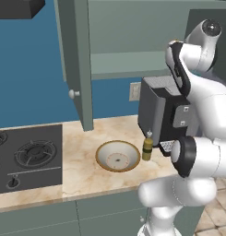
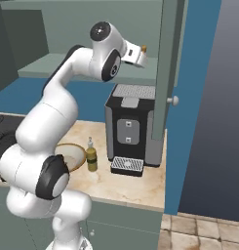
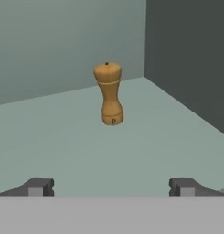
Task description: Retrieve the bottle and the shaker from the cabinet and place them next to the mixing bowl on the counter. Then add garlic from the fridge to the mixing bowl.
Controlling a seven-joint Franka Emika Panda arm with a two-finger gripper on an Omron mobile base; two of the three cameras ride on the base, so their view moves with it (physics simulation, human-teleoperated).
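You are holding the gripper (image 3: 111,187) spread wide and empty inside the cabinet (image 1: 77,60); the shaker (image 3: 109,93) is standing upright at twelve o'clock. The bottle (image 1: 147,147) is standing beside the mixing bowl (image 1: 118,156).

Shaker (image 3: 109,93) upright in cabinet; bottle (image 1: 147,147) beside bowl (image 1: 118,156).

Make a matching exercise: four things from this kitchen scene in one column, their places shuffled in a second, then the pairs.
1. wooden hourglass-shaped shaker
2. small yellow-green bottle
3. round tan mixing bowl
4. open claw

A. on the counter, left of the bottle
B. standing upright on the cabinet shelf
C. in the cabinet, short of the shaker
D. between bowl and coffee machine

Pairs: 1-B, 2-D, 3-A, 4-C
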